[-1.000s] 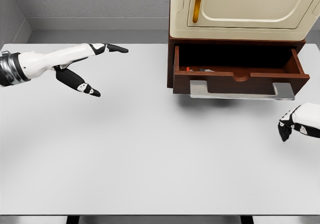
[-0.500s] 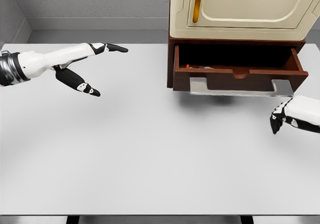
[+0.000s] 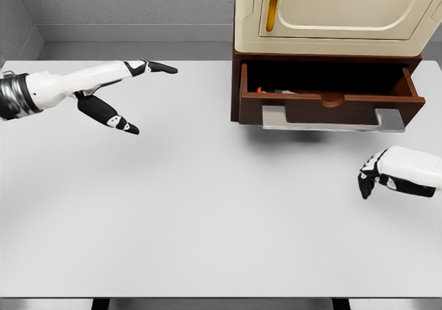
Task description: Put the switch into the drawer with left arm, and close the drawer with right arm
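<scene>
In open drawer (image 3: pixel 331 108): switch (image 3: pixel 275 91)

White surface (image 3: pixel 207 213) with a cabinet at the back

A brown and cream cabinet (image 3: pixel 331 20) stands on the far right part of the surface, its drawer (image 3: pixel 331 103) pulled open over the white top.

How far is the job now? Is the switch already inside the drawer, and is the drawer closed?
Something small with a red part lies inside the open drawer; it is probably the switch, so that step looks done. The left hand hovers open and empty over the table. The right hand, fingers curled, hovers below the drawer's handle without touching it. Closing is left.
</scene>
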